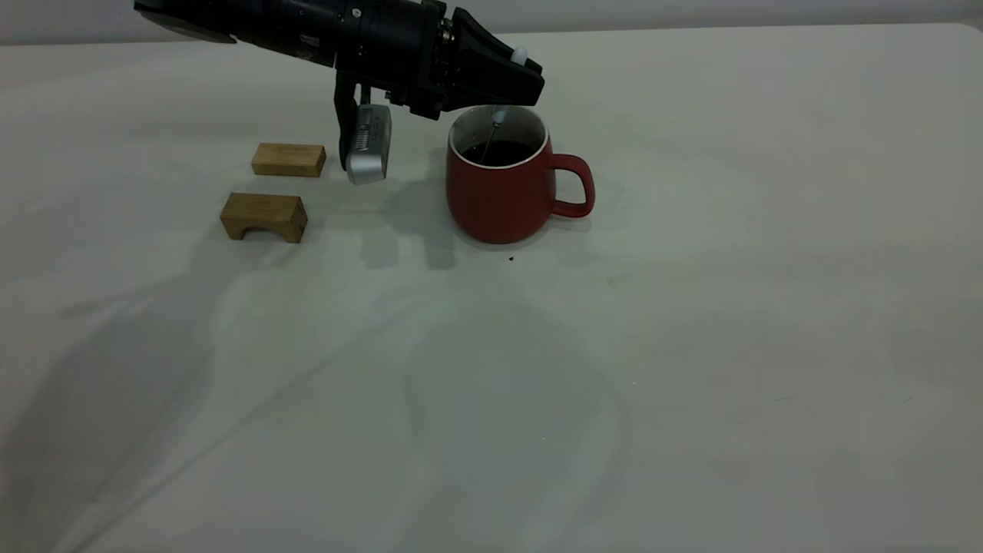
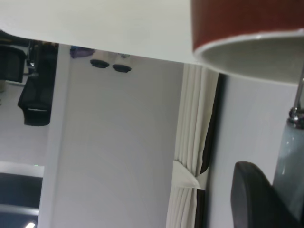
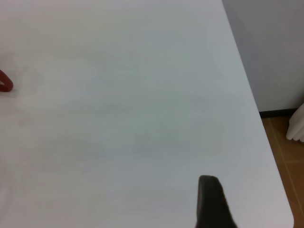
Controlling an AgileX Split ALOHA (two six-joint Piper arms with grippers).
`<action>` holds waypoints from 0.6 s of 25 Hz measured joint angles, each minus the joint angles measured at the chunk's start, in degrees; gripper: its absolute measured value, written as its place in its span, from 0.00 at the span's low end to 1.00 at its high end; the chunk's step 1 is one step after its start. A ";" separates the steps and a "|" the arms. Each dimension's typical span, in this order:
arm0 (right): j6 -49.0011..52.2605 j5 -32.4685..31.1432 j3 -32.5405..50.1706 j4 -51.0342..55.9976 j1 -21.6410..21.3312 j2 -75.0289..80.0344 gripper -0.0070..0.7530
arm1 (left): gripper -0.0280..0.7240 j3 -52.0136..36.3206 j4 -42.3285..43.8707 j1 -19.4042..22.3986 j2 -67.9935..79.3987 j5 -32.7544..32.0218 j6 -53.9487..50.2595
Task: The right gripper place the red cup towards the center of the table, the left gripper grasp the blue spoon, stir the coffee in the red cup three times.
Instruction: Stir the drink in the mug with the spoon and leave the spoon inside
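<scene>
- On the far middle part of the large off-white matte tabletop (image 1: 691, 346) stands the rounded dark-red matte mug with a white interior (image 1: 501, 184), upright, its red loop handle pointing right.
- Inside the mug lies dark, nearly black coffee (image 1: 501, 152), its surface below the white rim.
- The black left gripper (image 1: 503, 96) reaches in from the upper left and hangs just over the mug's mouth; its jaws are clenched on the small spoon with a pale light-blue handle and thin grey metal neck (image 1: 495, 123).
- The spoon hangs nearly upright, slightly tilted, its handle tip showing above the gripper and its neck running down into the coffee; the bowl is hidden in the liquid.
- In the left wrist view the pale handle (image 2: 289, 166) sits beside a black finger (image 2: 254, 199), with the mug's red wall and white rim (image 2: 247, 33) close by.
- Left of the mug, well apart from it, lie two light wooden blocks: a flat rectangular one (image 1: 289, 160) farther off and an arch-shaped one (image 1: 264, 216) nearer.
- A tiny black speck (image 1: 511, 259) lies on the tabletop just in front of the mug.
- The right gripper (image 3: 212, 204) shows only as a dark angular shape over bare tabletop at the right, well away from the mug; I cannot tell how its jaws stand.
</scene>
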State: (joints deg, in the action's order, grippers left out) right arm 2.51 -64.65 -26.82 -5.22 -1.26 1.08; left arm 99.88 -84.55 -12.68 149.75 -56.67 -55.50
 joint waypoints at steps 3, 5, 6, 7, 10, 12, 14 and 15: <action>0.00 0.00 0.00 0.00 0.00 0.00 0.66 | 0.27 0.00 0.40 0.00 0.00 -0.29 -0.05; 0.00 0.00 0.00 0.00 0.00 0.00 0.66 | 0.37 0.00 1.54 0.00 0.00 -0.59 -0.05; 0.00 0.00 0.00 0.00 0.00 0.00 0.66 | 0.45 0.00 2.72 0.00 0.00 -0.59 -0.05; 0.00 0.00 0.00 0.00 0.00 0.00 0.66 | 0.53 0.00 3.75 0.00 0.00 -0.64 -0.05; 0.00 0.00 0.00 0.00 0.00 0.00 0.66 | 0.76 0.00 6.84 0.00 0.00 -1.30 2.04; 0.00 0.00 0.00 0.00 0.00 0.00 0.66 | 0.84 0.00 8.00 0.00 -0.37 -1.96 5.79; 0.00 0.00 0.00 0.00 0.00 0.00 0.66 | 0.87 0.00 9.44 0.00 -1.27 -2.29 12.52; 0.00 0.00 0.00 0.00 0.00 0.00 0.66 | 0.87 0.00 9.79 0.00 -1.85 -2.36 15.43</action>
State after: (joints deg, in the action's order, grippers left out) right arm 2.51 -64.65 -26.82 -5.22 -1.26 1.08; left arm 99.88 -74.76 -12.68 147.90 -59.03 -40.07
